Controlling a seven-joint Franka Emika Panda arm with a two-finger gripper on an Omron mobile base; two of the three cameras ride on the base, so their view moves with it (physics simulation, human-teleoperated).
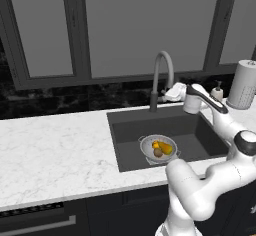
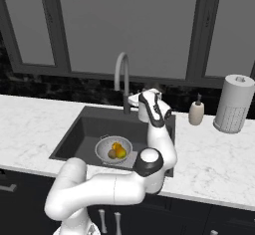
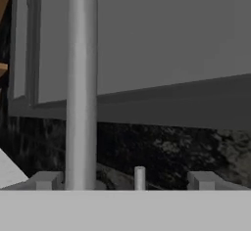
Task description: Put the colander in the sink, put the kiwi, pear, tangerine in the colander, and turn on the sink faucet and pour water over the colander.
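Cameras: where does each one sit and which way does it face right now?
Left base view: behind the arm's left, looking down at the sink; arm lower right.
Right base view: behind its right, same scene; arm lower left.
Hand view: on the hand, facing the faucet pipe and window; open gripper fingertips at the bottom.
Both base views share the colander with fruit and the paper towel roll.

Matt grey metal faucet (image 1: 161,75), glossy white marble counter (image 1: 55,150)
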